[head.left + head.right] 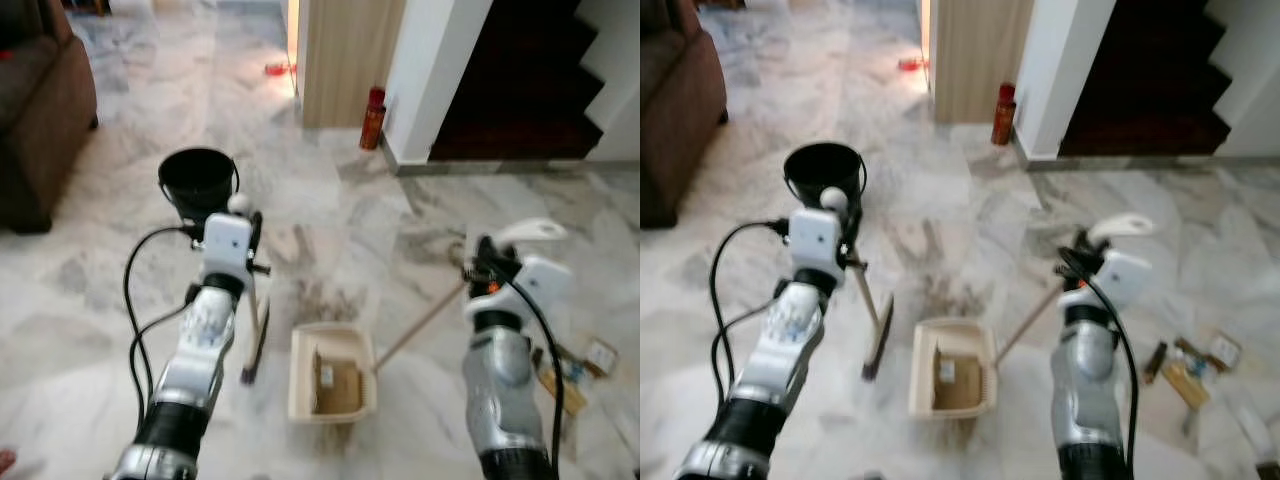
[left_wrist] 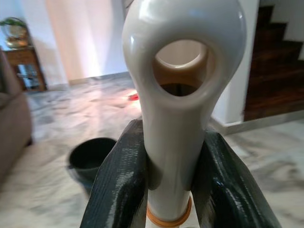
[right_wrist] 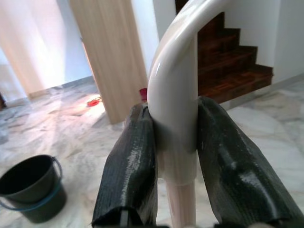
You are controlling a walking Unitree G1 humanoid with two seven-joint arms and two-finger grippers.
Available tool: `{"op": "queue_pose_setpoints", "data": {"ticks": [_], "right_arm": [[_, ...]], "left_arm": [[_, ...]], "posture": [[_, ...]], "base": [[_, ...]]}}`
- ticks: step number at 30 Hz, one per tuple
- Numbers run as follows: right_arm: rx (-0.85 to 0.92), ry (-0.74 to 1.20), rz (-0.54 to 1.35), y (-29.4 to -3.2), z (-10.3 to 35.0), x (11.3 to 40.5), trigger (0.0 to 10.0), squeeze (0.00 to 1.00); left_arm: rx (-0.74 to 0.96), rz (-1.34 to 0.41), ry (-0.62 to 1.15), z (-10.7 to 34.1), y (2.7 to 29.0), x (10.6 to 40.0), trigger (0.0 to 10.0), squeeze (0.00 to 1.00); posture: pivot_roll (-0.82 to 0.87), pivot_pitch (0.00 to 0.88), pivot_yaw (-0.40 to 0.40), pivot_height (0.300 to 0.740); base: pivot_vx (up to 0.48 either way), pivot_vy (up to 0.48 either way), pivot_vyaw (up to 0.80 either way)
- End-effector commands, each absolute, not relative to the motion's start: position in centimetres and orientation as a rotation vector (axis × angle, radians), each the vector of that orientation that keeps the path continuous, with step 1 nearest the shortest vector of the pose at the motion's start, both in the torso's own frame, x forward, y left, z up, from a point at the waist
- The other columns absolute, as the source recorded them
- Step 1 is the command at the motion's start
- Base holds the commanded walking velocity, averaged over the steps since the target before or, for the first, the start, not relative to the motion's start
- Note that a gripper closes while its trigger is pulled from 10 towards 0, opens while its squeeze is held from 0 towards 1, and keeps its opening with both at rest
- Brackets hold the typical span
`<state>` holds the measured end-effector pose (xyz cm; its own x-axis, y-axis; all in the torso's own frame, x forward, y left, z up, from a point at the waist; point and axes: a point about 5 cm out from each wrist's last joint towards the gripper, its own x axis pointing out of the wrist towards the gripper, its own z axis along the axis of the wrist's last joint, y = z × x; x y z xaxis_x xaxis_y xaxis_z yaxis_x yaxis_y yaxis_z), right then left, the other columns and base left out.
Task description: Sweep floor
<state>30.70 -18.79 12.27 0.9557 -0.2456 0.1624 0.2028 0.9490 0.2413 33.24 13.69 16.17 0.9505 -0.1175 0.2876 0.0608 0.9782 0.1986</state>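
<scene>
I'm looking down at the cream plastic dustpan (image 1: 333,385) sitting on the marble floor (image 1: 120,250) between my two arms, a shallow box shape with some brownish, cardboard-like scraps lying inside it. Up ahead of my left arm stands a round black bucket (image 1: 197,183) with a thin wire handle; I can't make out anything inside it, just dark. My left gripper (image 2: 173,190) has both black, textured fingers (image 2: 118,185) clenched on the glossy cream handle of the broom (image 1: 255,325), right below the oval hanging loop at its tip; the thin stick slants down from there to a dark brush head touching the floor just left of the dustpan. My right gripper (image 3: 175,156) is closed the same way, fingers (image 3: 130,161) pressed to either side of the smooth white curved grip of the dustpan handle (image 1: 420,325), a long pale wooden-looking pole running diagonally down to the pan's right edge. There's brownish-grey veining in the marble just beyond the pan. Off to my right lie a few small bits of litter (image 1: 575,365) on the marble. Farther back I see a red fire extinguisher (image 1: 373,118) standing against a pale wood panel, dark wooden stairs (image 1: 530,80) on the right, and a brown sofa (image 1: 40,110) at far left.
</scene>
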Motion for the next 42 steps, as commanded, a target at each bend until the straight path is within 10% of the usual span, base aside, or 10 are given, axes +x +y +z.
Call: {"op": "queue_pose_setpoints", "data": {"ticks": [1,42], "right_arm": [[0.243,-0.25,-0.231,-19.16,13.46,30.72,10.0,0.0],[0.221,-0.254,-0.158,-18.35,13.86,30.91,10.0,0.0]], "left_arm": [[0.206,-0.092,-0.365,17.49,13.33,33.25,10.0,0.0],[0.208,-0.093,-0.358,17.67,13.17,33.27,10.0,0.0]], "posture": [[0.08,0.095,-0.05,0.74],[0.08,0.097,-0.052,0.74]], "base": [[0.0,0.0,0.0],[0.152,0.0,0.03]]}}
